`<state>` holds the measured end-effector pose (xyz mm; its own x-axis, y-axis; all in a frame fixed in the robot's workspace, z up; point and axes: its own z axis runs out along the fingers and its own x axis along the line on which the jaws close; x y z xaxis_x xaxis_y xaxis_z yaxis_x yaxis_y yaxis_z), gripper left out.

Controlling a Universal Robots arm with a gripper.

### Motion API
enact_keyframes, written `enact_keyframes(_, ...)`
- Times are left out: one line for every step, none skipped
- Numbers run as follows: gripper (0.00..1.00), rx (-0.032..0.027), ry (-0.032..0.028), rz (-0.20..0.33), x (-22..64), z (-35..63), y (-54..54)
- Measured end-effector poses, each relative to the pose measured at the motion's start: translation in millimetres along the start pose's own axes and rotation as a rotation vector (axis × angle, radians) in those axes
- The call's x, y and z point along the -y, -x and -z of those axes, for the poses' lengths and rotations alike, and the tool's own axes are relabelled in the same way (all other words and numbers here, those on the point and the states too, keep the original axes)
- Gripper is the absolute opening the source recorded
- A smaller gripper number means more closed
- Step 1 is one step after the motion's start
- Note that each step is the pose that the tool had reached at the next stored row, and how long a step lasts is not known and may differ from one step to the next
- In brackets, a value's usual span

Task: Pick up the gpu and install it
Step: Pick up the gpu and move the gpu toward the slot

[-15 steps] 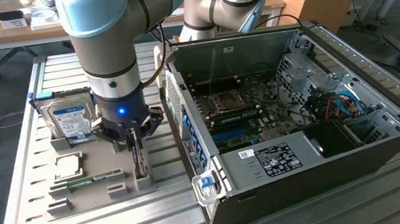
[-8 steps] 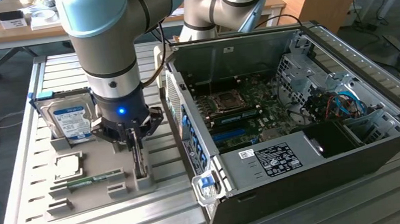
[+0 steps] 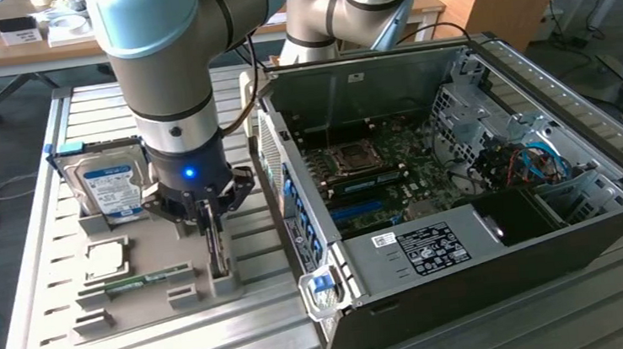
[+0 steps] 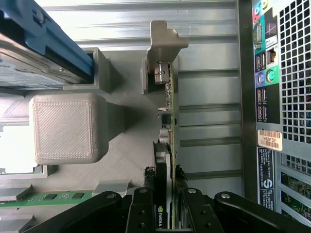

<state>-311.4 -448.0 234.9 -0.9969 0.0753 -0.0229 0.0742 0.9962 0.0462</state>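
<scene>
Gripper [image 4: 167, 174] is clamping the gpu [image 4: 169, 97], which is standing on edge; you are handling a light, stiff, fragile card, probably best pinched across its flat faces.

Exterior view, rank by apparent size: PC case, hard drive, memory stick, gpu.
1. PC case
2. hard drive
3-4. memory stick and gpu: unsure; the gpu stands edge-on in the gripper, mostly hidden.
</scene>
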Motion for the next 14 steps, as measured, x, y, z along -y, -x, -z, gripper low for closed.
enact_keyframes(0.27,-0.0001,-0.0002,0.000,0.0,0.8,0.0)
enact_keyframes(0.27,-0.0002,-0.0002,0.000,0.0,1.4,0.0)
enact_keyframes(0.27,-0.0002,-0.0001,0.000,-0.2,5.1,0.1)
enact_keyframes(0.27,-0.0003,-0.0001,0.000,-0.2,6.6,0.1)
enact_keyframes(0.27,-0.0002,0.0000,0.000,-0.3,7.8,0.1)
enact_keyframes(0.27,-0.0002,0.0000,0.000,-0.4,9.2,0.1)
enact_keyframes(0.27,-0.0002,0.0000,0.000,-0.5,11.1,0.2)
enact_keyframes(0.27,-0.0002,0.0000,0.000,-0.6,13.2,0.2)
enact_keyframes(0.27,-0.0002,0.0000,0.000,-0.7,15.5,0.3)
enact_keyframes(0.27,-0.0002,0.0000,0.000,-0.8,17.7,0.3)
enact_keyframes(0.27,-0.0001,0.0001,0.000,-0.9,20.3,0.4)
enact_keyframes(0.27,-0.0002,0.0001,0.000,-1.0,23.1,0.5)
enact_keyframes(0.27,-0.0002,0.0000,0.000,-1.1,25.8,0.5)
enact_keyframes(0.27,-0.0001,0.0001,0.000,-1.3,28.8,0.6)
